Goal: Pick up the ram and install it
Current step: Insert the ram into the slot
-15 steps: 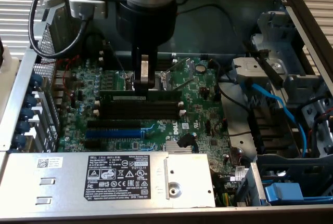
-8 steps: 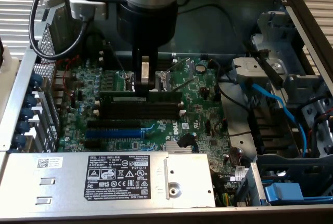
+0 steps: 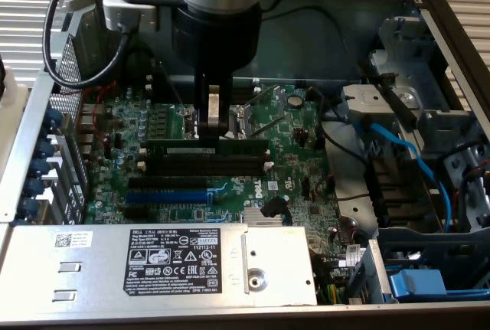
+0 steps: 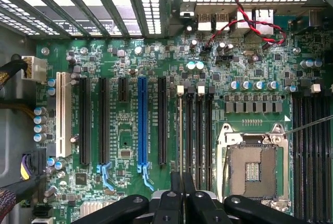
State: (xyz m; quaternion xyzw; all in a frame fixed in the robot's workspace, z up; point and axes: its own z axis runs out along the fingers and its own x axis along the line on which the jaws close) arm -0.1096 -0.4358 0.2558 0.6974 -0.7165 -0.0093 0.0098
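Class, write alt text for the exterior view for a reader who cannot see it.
The robot's fingers pinch the ram, a dark-green stick standing on edge alongside the empty black memory slots on the green motherboard, inside an open computer case.

Open PC case holds mobo lying flat. On mobo: black mem slots, blue slot, CPU socket, sm. heatsink. Ram stands on edge along mem slots between blue slot and CPU socket. PSU w/ white label sits in case beside mobo.
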